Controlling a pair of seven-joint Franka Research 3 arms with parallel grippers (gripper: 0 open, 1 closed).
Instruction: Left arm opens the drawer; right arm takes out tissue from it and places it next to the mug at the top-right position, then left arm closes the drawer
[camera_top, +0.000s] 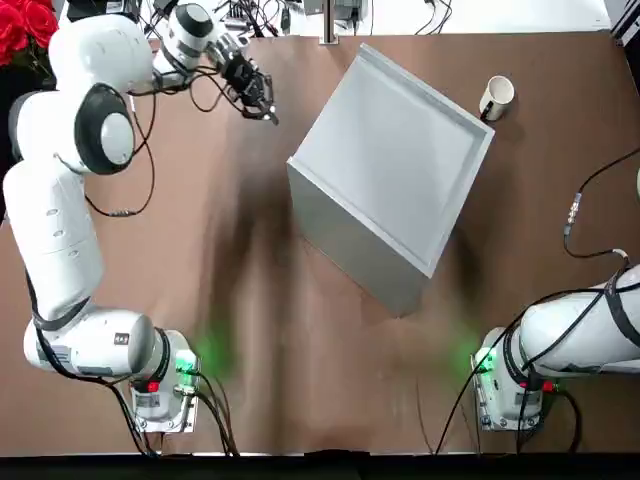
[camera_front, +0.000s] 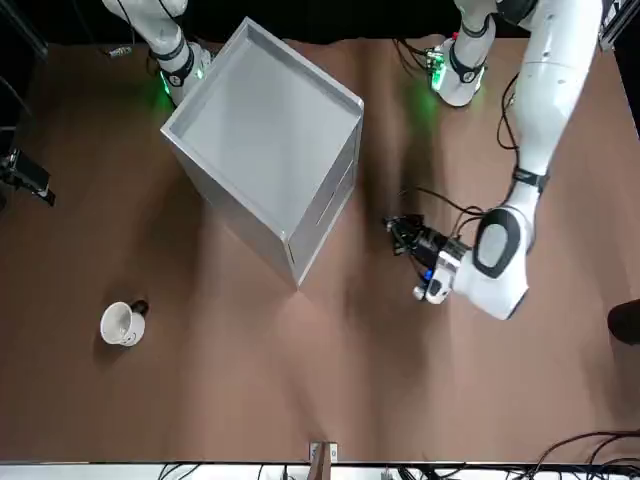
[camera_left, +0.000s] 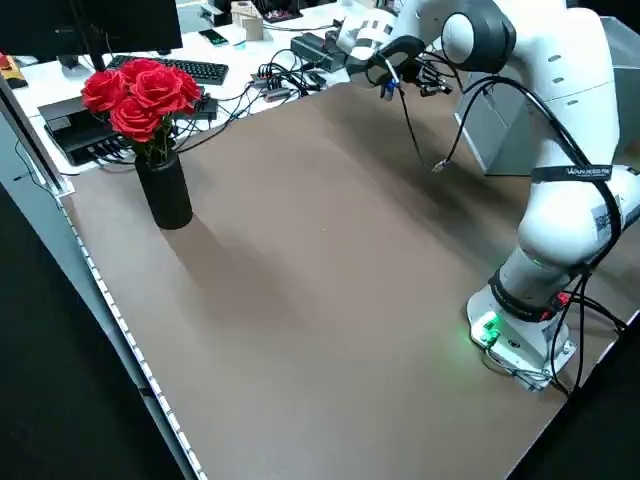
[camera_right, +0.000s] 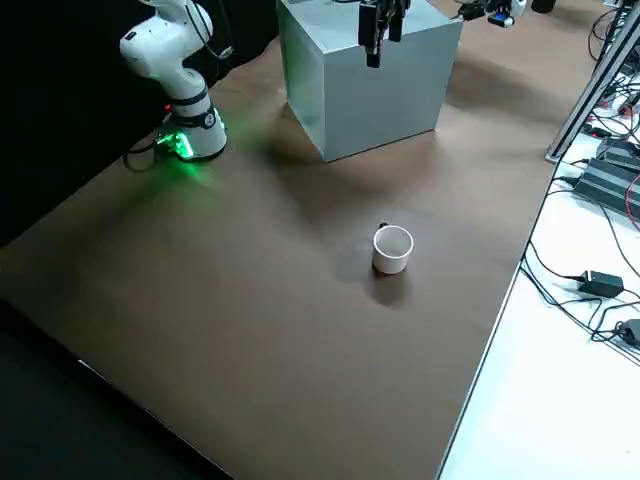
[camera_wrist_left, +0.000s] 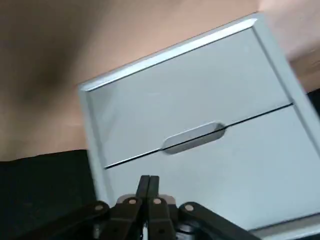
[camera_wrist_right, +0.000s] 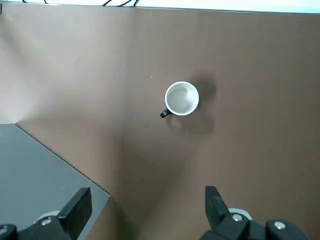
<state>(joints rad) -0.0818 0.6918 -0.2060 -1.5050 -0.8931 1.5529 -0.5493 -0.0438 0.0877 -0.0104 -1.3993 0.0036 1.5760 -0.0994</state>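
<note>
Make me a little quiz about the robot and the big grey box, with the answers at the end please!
1. True or false: the mug is lying on its side.
2. Which claw has its two fingers pressed together: the left claw or the right claw?
3. Fill in the gap: the cabinet has its drawers pushed ____.

Key: 1. False, it stands upright. 2. The left claw, out in front of the cabinet's drawer side; the right claw is open. 3. In (shut).
</note>
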